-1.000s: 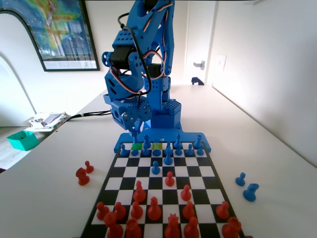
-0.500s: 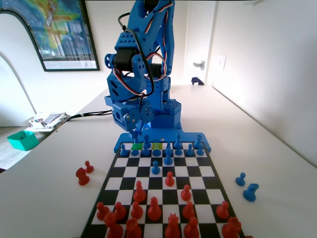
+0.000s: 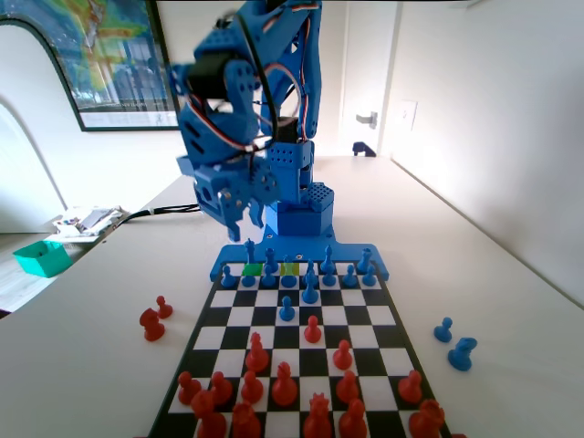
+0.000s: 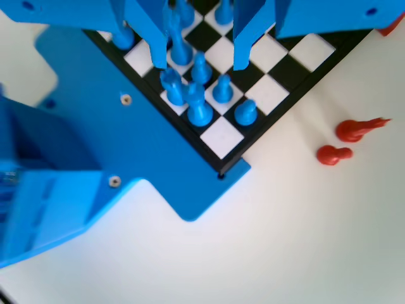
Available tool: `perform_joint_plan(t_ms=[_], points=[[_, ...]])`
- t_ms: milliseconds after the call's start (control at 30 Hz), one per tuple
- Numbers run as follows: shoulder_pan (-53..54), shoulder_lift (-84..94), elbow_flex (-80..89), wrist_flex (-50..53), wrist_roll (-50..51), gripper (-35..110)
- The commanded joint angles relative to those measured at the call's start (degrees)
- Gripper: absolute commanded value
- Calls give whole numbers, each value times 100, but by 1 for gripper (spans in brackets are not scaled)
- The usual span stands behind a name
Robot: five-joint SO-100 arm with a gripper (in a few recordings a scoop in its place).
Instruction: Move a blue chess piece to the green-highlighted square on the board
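The board lies lengthwise, with the green-highlighted square in its far row, second from the left. A slim blue piece stands at that square, free of the fingers. In the wrist view it is the tall blue piece beside the bare white corner square. My gripper hangs open a little above and left of it. In the wrist view the gripper has its jaws partly open over the board's corner pieces, holding nothing.
A lime square sits two squares right of the green one. Blue pieces crowd the far rows and red pieces the near rows. Off the board lie red pieces at left and blue pieces at right.
My gripper has risen from the far row. The slim blue piece stays standing at the green square.
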Motion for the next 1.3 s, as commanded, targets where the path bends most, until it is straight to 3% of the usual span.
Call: perform_joint_plan(t_ms=[0,167,800,967,1267], points=[[-35,316,-826,914,79,14],[-360,721,-1292,1468,1099,1],[-2004,3182,-1749,2171,5309,1],[-2250,4043,-1652,2417,5915,1],[-2355,5432,-958,2461,6021,1]])
